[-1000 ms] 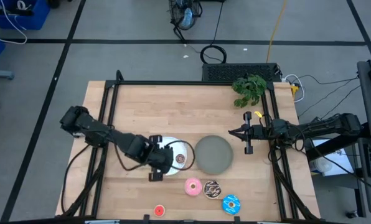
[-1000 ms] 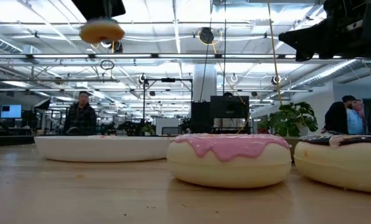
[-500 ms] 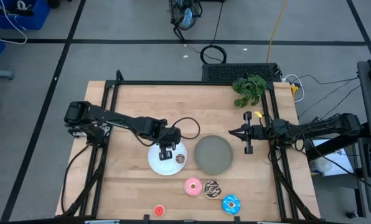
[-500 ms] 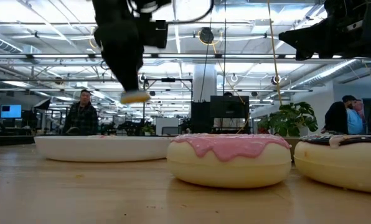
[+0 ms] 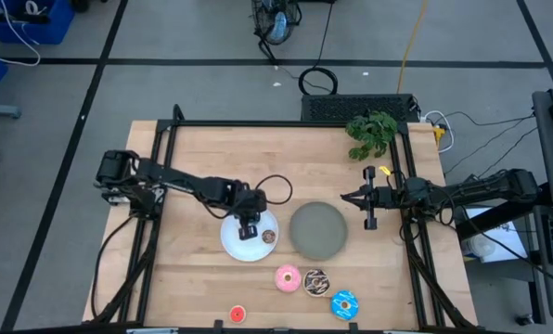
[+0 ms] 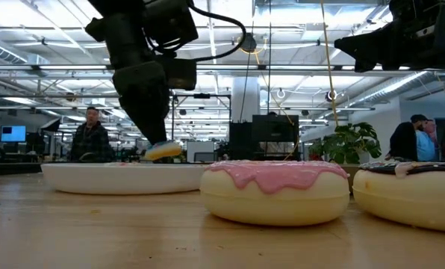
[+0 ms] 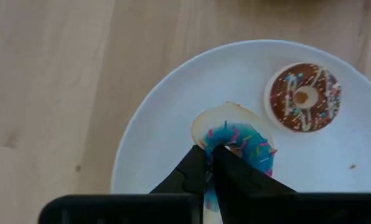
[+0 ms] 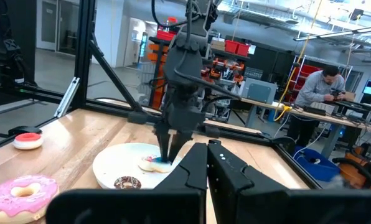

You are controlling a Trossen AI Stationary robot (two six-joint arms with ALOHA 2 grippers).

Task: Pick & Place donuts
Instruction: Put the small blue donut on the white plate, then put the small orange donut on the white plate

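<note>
While lowered since before, left gripper (image 7: 209,163) grips blue donut (image 7: 235,143) over white plate (image 7: 154,130).

We saw the left gripper (image 8: 165,154) pinching a blue donut (image 8: 154,163) over the white plate (image 8: 108,169), beside a brown donut (image 8: 127,182); the right gripper (image 8: 207,163) was closed.

The white plate (image 5: 235,243) is placed near the table's middle, with the grey plate (image 5: 317,230) just beside it on the right. Two tiny donuts (image 7: 302,96) are located over the white plate. Three larger donuts (image 5: 315,283) are lined up in front of the grey plate; another tiny donut (image 5: 237,315) is set apart at the front edge.
</note>
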